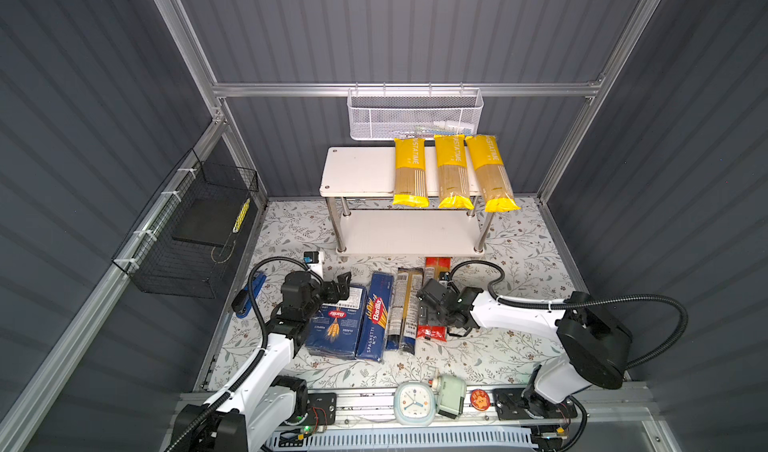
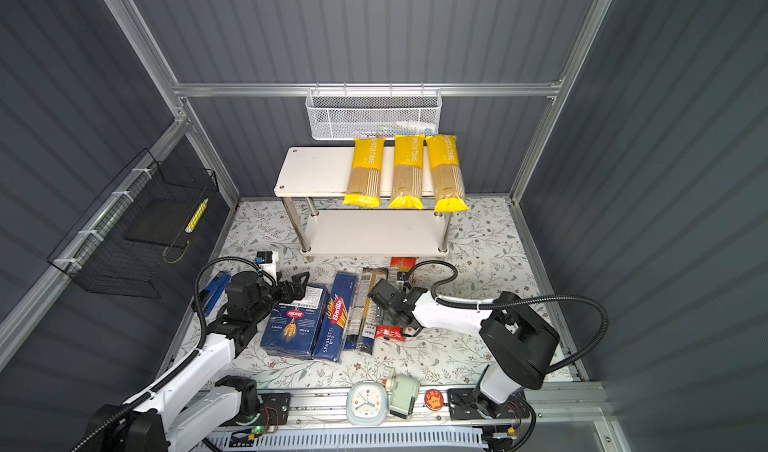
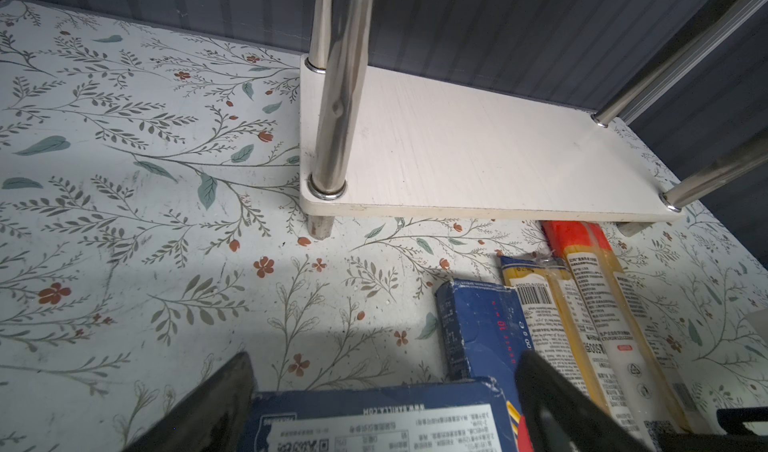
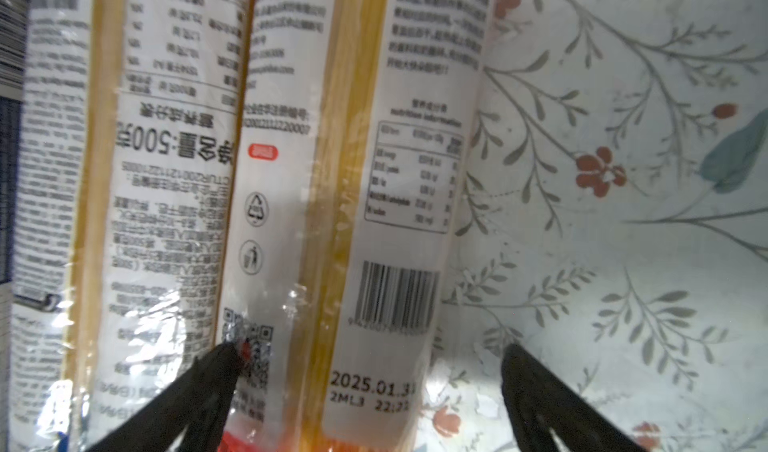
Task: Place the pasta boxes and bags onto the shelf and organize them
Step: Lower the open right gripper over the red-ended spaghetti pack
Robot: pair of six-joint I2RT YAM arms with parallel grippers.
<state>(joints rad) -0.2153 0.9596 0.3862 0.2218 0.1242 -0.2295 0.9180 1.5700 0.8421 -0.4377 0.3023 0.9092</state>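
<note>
red-ended bag (image 4: pixel 286 188) under spread right gripper (image 4: pixel 372 349)

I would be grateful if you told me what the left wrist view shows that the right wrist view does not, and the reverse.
Only the left wrist view shows the shelf and the wide blue box. Only the right wrist view shows the right gripper with open jaws and the date printed on the red-ended bag. Both show that bag beside the dark-ended bag on the flowered table cover.
</note>
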